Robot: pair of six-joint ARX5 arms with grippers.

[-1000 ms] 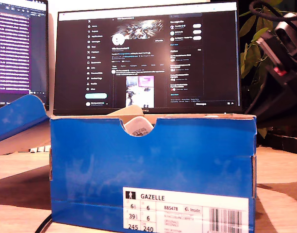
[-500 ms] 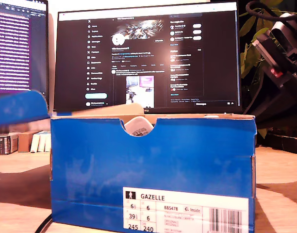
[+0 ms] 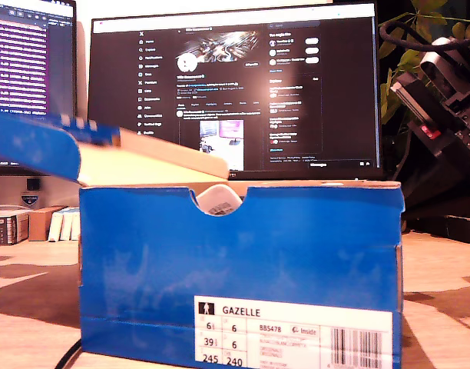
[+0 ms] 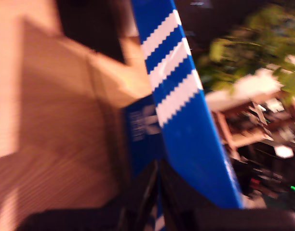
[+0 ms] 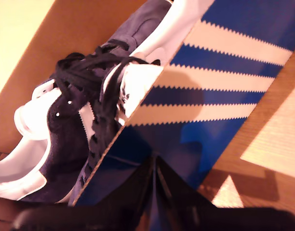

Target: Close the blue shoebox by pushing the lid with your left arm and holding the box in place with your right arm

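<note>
The blue shoebox [image 3: 243, 254] stands open on the wooden table, its label end facing the exterior view. Its striped lid [image 3: 35, 146] is raised at the exterior view's left and slants over the box. In the blurred first wrist view my first gripper [image 4: 158, 166] looks shut, tips against the lid [image 4: 186, 110]. My second gripper [image 5: 154, 161] is shut, its tips at the upper edge of the box's striped side wall [image 5: 220, 77]. Dark blue shoes [image 5: 65, 134] lie inside. A shoe's white part [image 3: 218, 200] shows in the end notch. Neither gripper shows in the exterior view.
A large monitor [image 3: 235, 84] and a second screen [image 3: 28, 77] stand behind the box. An arm's black body [image 3: 435, 115] hangs at the exterior view's upper right before a plant [image 3: 419, 46]. Books [image 3: 35, 223] line the back; a cable [image 3: 66, 357] runs by the box.
The lid has swung up from hanging low at the exterior view's left and now slants over the box. The arm at the exterior view's right has shifted slightly down and left.
</note>
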